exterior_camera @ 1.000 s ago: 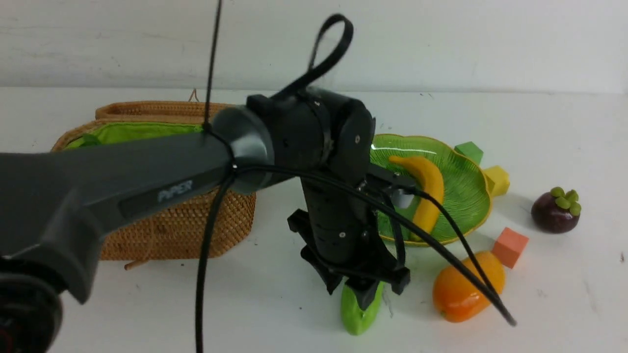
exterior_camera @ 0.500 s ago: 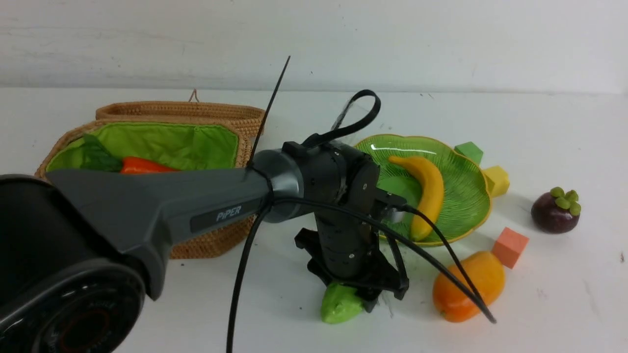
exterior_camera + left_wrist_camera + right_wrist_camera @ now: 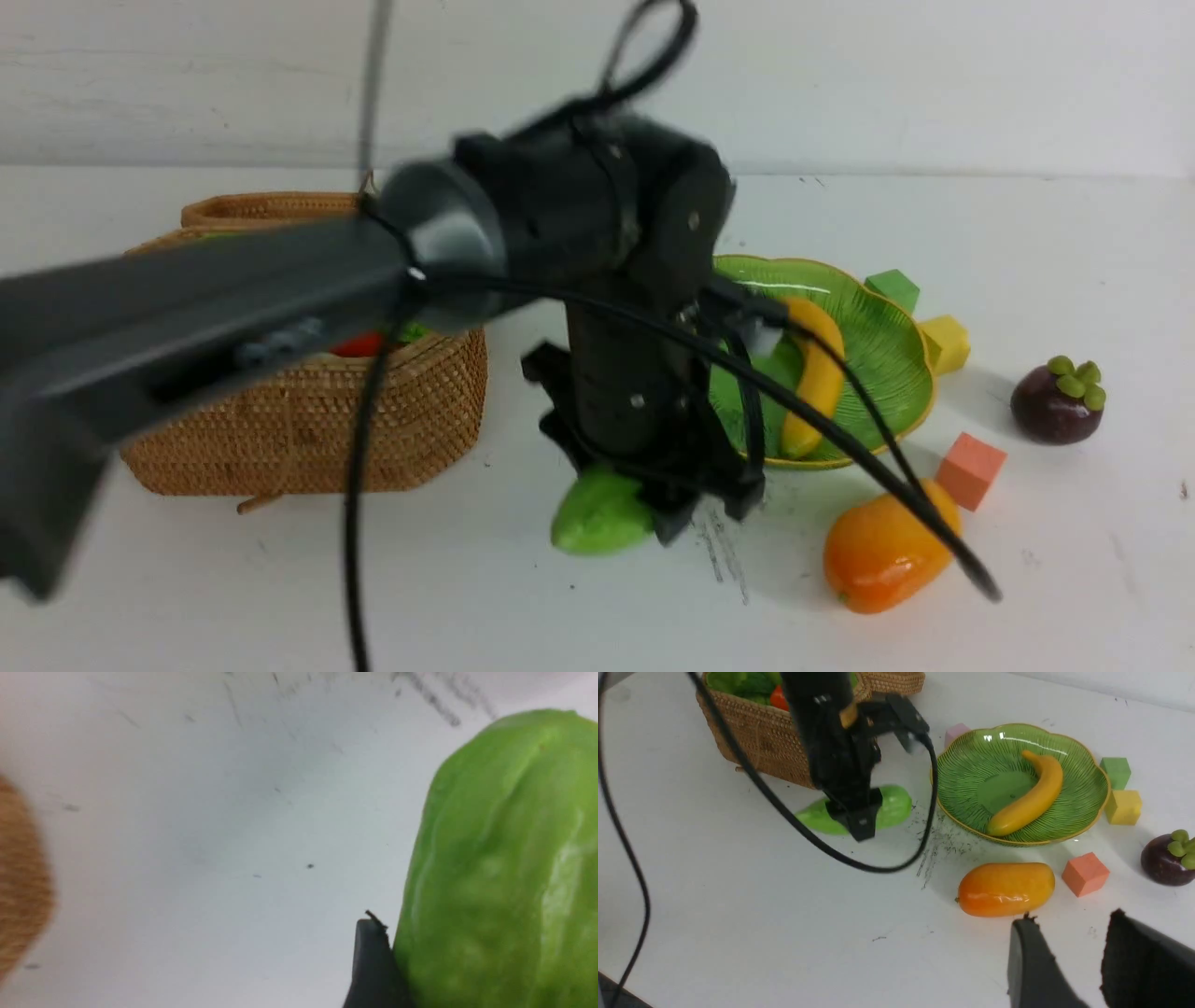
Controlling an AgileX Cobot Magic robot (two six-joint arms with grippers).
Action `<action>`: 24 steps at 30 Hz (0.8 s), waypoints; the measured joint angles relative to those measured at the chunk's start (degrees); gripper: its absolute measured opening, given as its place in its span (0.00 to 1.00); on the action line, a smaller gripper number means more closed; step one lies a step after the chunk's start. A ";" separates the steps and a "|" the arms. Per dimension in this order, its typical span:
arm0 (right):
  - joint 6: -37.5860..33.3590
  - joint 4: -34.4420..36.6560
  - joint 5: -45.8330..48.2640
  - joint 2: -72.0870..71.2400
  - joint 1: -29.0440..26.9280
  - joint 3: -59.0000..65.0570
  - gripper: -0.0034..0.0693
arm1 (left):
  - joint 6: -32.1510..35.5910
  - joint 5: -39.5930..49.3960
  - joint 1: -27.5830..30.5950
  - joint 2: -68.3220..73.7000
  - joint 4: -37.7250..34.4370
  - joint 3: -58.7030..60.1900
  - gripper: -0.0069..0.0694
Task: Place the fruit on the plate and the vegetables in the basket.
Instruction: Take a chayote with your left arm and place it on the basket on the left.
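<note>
My left gripper [image 3: 644, 513] is shut on the light green gourd [image 3: 597, 513], just in front of the wicker basket [image 3: 308, 439]. In the left wrist view one black finger [image 3: 371, 966] presses against the gourd [image 3: 500, 868]. A red pepper and green leaves lie inside the basket [image 3: 756, 732]. The banana [image 3: 817, 373] rests on the green plate [image 3: 896, 345]. The mango [image 3: 882, 551] lies on the table before the plate, and the mangosteen [image 3: 1055, 401] sits at the far right. My right gripper [image 3: 1069, 933] hangs open and empty, high above the table.
Small cubes stand around the plate: green [image 3: 892, 287], yellow [image 3: 945, 343], salmon [image 3: 971, 469] and a pink one [image 3: 956, 732] behind it. The left arm's cable [image 3: 840, 448] loops over the plate's front. Dark scuff marks [image 3: 938, 844] streak the white table.
The left arm has risen and swung left toward the basket, carrying the gourd with it. The fruit, the plate and the cubes have not moved.
</note>
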 joint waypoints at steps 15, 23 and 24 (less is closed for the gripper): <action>0.00 0.20 -7.02 0.00 0.00 3.86 0.37 | 48.90 -5.60 28.39 -4.58 -3.75 -0.43 0.66; 0.00 0.91 -8.69 0.29 0.00 3.96 0.37 | 45.51 -11.22 34.83 -0.86 -3.95 -0.38 0.85; 0.00 1.03 -9.03 0.65 0.00 3.96 0.37 | 44.65 -11.29 35.01 -0.91 -3.91 -0.38 0.89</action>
